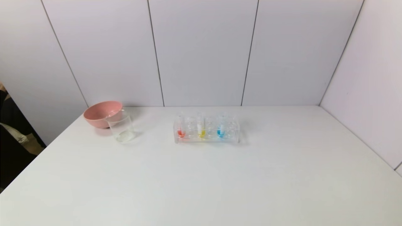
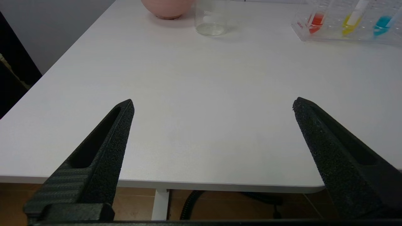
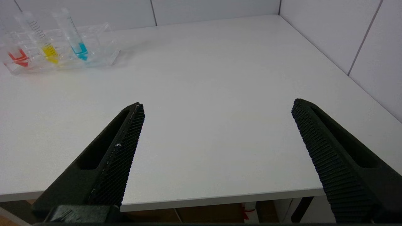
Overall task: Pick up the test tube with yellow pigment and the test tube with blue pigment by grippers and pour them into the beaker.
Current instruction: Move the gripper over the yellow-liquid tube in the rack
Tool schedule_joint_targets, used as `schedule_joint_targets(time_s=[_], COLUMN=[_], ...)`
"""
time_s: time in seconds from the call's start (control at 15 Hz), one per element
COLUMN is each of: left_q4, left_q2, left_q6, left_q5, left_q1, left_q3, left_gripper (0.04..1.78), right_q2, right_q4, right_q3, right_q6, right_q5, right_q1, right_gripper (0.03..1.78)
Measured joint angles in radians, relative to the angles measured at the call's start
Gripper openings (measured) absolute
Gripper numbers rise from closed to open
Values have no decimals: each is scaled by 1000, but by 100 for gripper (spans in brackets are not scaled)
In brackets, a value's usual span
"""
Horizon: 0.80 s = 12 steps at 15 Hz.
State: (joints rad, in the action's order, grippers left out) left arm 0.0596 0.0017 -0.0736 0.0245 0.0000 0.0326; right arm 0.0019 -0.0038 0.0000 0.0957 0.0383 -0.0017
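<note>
- Black, rough-faced jaws of the left gripper (image 2: 213, 103) stand spread wide with nothing between them, hanging over the near edge of the white worktop (image 2: 201, 94) on the robot's left side.
- Black ribbed jaws of the right gripper (image 3: 218, 105) are likewise spread wide and hold nothing, over the near edge on the robot's right side.
- Neither gripper shows in the head view; both are well apart from the glassware.
- Farther out, near the middle of the worktop toward the back wall, a clear rectangular tube rack (image 1: 206, 139) stands with three filled tubes upright in it.
- The test tube with yellow pigment (image 1: 201, 127) sits in the middle of the three, its yellow liquid at the base.
- The test tube with blue pigment (image 1: 221, 127) stands just beside it on the robot's right, blue liquid at its base.
- A tube with red liquid (image 1: 181, 128) stands at the rack's left end.
- The beaker (image 1: 122, 128) stands on the worktop well to the left of the rack; it looks empty or nearly so.
- A pink bowl (image 1: 101, 113) sits just behind the beaker and to its left; whether the two touch cannot be told.
- Pale panelled walls (image 1: 201, 50) close the worktop in at the back and on the right.
</note>
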Motion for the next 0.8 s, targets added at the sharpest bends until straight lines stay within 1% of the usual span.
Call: schedule_joint_targets(time_s=[0.53, 0.8], left_q4=[4, 43], left_q2=[0, 10], left_q6=[-9, -6], left_q5=[6, -28], left_q1=[0, 0], left_q3=[1, 97], left_gripper=[176, 176], right_q2=[0, 0], right_q4=[0, 0], right_q3=[0, 0], right_q6=[0, 0], right_q5=[0, 0], right_q1=[0, 0], right_gripper=[171, 171])
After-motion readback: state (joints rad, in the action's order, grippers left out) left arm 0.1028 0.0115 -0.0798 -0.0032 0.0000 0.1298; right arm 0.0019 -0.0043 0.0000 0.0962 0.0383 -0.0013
